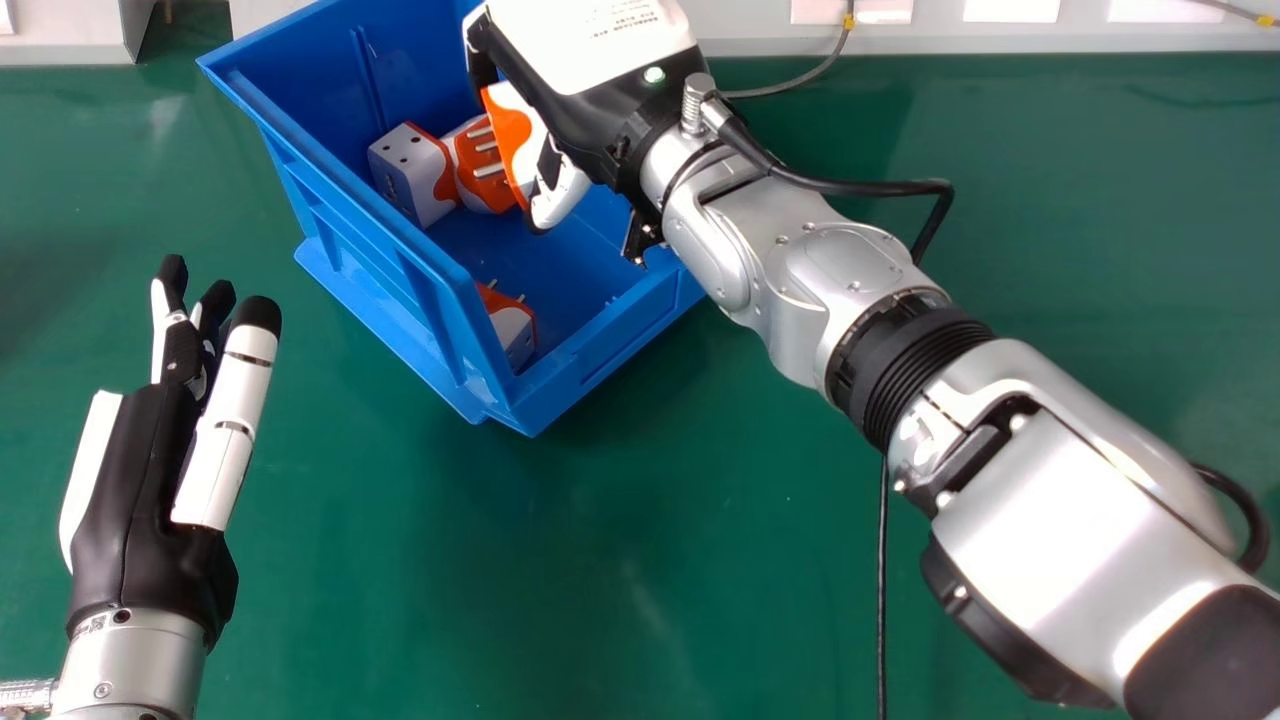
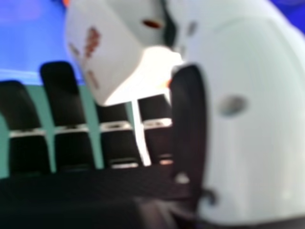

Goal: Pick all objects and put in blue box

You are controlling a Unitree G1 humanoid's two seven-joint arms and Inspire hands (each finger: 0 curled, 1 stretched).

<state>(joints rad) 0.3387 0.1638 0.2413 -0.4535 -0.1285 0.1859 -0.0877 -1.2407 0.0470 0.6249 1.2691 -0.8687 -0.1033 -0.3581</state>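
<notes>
My right hand is over the blue box, fingers and thumb around a white and orange adapter. In the right hand view this adapter lies between the dark fingers and the white thumb of my right hand. Inside the box are a white adapter with an orange edge, a pronged orange one beside it, and another by the near corner, partly hidden by the wall. My left hand is open and empty left of the box, its fingers straight.
A green table lies under everything. My right forearm crosses the right half of the head view. A grey cable runs behind the hand, and a black cable hangs below the arm. A white ledge borders the table's far side.
</notes>
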